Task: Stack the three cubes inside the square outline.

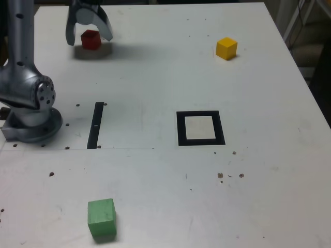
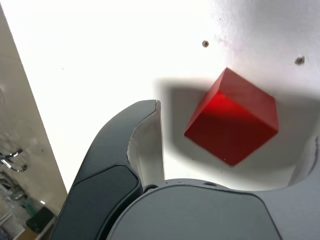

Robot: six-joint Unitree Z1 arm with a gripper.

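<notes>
In the exterior view the gripper [image 1: 89, 32] is hovering w/ jaws wide around the red cube [image 1: 91, 39], far left; nothing gripped. Centre on it, then be closing squarely. Square outline [image 1: 200, 128] is waiting mid-table, empty.

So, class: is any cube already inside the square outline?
No: the square outline holds nothing but its pale centre in the exterior view.
</notes>
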